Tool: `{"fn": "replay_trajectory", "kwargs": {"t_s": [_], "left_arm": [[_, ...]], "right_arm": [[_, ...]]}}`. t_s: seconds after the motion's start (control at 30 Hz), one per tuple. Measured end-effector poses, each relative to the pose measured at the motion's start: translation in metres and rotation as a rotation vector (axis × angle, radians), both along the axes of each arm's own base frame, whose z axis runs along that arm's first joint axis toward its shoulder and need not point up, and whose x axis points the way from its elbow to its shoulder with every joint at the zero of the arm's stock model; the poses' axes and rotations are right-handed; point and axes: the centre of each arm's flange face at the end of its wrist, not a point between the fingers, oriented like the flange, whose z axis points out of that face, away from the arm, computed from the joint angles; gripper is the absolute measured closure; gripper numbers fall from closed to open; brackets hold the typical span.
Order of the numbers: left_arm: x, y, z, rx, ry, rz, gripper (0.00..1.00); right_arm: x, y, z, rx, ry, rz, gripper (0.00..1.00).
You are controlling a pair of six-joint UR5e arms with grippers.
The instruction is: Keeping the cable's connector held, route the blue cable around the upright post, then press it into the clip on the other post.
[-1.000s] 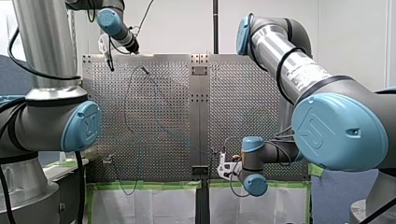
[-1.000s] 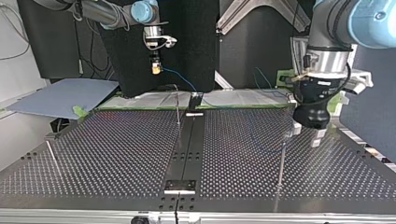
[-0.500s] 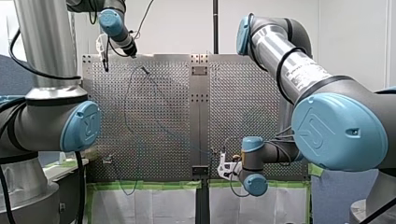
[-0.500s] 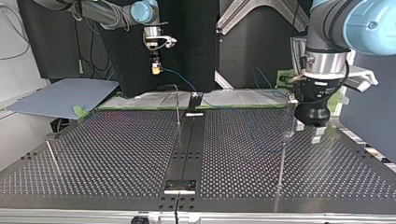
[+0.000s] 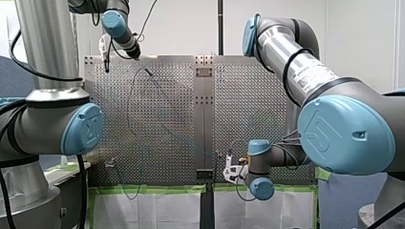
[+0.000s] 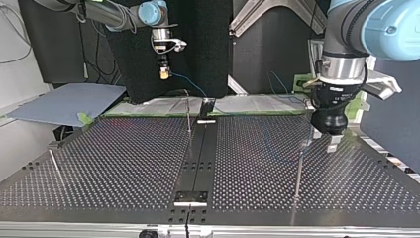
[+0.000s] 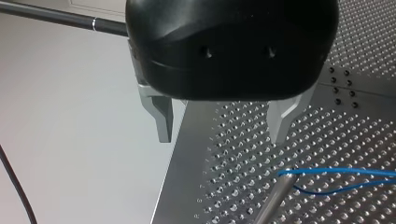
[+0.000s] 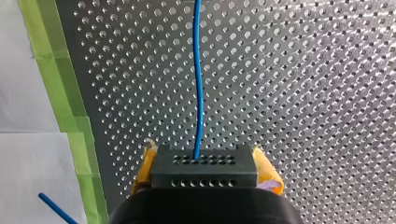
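Arms: our left arm (image 5: 45, 43) and right arm (image 5: 296, 67) were bare silver tubes between dark grey joints.
Caps: round light-blue caps (image 5: 351, 133) closed our joints, each stamped with a logo.
Cables: thin black cables (image 5: 16, 59) looped along both our arms.
Marking: small black lettering (image 5: 309, 72) ran along our right arm's tube.
Left gripper: our left gripper (image 7: 221, 138) had a rounded black housing, two small holes and grey metal fingers (image 7: 161, 114).
Right gripper: our right gripper (image 8: 205, 170) was black with yellow pads (image 8: 267, 169).

Connector (image 8: 203, 167): rear hidden inside my right end effector (image 8: 205, 173).
Blue cable (image 8: 200, 79): cut off at the right wrist view's edge; thin but traceable in the front view.
Post (image 7: 273, 200): tip only in left wrist view; remainder cut off.
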Motion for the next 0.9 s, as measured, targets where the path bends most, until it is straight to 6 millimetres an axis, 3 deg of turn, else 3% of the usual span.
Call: {"fn": "replay_trajectory", "kwargs": {"t_s": [0.9], "left_arm": [[-0.003, -0.013, 0.0, -0.159, 0.003, -0.07, 0.0]], "right_arm": [[-0.002, -0.001, 0.0, 0.003, 0.002, -0.004, 1.0]]}}
